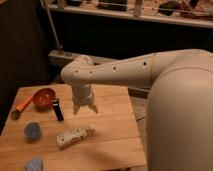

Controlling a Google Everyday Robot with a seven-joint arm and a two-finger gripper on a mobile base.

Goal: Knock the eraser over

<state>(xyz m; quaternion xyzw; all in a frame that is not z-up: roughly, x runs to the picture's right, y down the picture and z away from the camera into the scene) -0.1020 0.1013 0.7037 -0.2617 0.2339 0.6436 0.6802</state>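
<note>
The eraser is a thin black block with a light top edge. It stands upright on the wooden table, left of centre. My gripper hangs from the white arm just to the right of the eraser, a short gap apart, fingers pointing down and spread. It holds nothing.
A white capped bottle lies on its side in front of the gripper. A round blue cup sits at the left. An orange-red bowl and an orange carrot lie at the back left. A blue-grey object is at the front edge.
</note>
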